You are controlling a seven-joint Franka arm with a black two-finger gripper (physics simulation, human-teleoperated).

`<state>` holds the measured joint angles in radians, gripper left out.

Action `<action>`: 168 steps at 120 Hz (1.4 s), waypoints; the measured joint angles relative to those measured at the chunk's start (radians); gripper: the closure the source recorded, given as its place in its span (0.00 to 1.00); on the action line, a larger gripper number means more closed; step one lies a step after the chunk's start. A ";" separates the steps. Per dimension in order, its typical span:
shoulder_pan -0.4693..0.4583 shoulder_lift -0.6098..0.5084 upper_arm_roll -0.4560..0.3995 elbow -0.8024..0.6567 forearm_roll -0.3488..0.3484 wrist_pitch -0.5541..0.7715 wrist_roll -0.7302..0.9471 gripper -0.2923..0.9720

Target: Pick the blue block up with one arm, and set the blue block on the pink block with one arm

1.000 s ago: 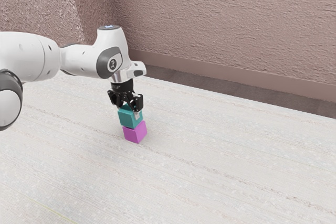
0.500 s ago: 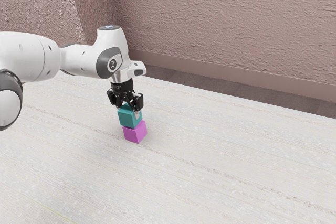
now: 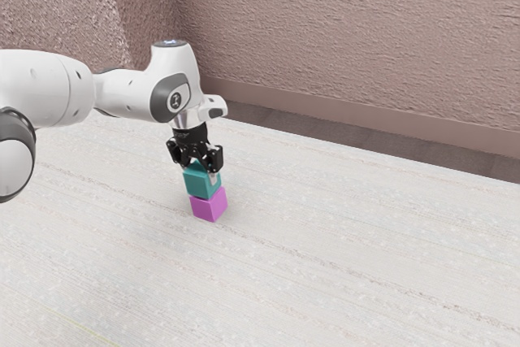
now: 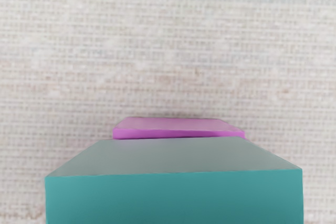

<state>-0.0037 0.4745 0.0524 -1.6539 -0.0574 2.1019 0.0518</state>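
The blue-green block (image 3: 201, 180) rests on top of the pink block (image 3: 208, 206), forming a small stack on the table. My gripper (image 3: 199, 165) hangs straight above the stack, its black fingers (image 3: 214, 162) closed on the upper part of the blue-green block, holding it. In the wrist view the blue-green block (image 4: 176, 184) lies close under my hand, and a strip of the pink block (image 4: 178, 128) peeks out beyond its far edge.
The pale textured table top (image 3: 341, 233) stretches all around the stack. A rough brown wall with a dark baseboard (image 3: 366, 115) runs along the table's far side.
My hand has shifted by a very small amount over the stack, with the blue-green block. The blue-green block stays on the pink block.
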 joint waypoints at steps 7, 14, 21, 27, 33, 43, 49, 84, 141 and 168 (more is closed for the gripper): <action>-0.001 0.000 0.000 0.000 0.000 0.003 0.006 0.51; -0.001 0.000 -0.001 0.000 -0.001 0.005 0.012 0.51; -0.001 0.000 -0.001 0.000 -0.001 0.007 0.017 0.51; -0.001 0.000 -0.001 0.000 -0.001 0.008 0.021 0.51; -0.001 0.000 -0.002 0.000 -0.001 0.009 0.025 0.51; -0.001 0.000 -0.002 0.000 -0.001 0.010 0.030 0.51; -0.001 0.000 -0.002 0.000 -0.001 0.010 0.033 0.51; -0.001 0.000 -0.002 0.000 -0.008 0.011 0.048 0.39; -0.001 -0.171 -0.001 0.038 -0.016 -0.052 0.067 0.25; -0.001 -0.274 0.001 0.075 0.017 -0.190 0.072 0.24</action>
<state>-0.0047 0.2006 0.0536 -1.5784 -0.0405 1.9114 0.1238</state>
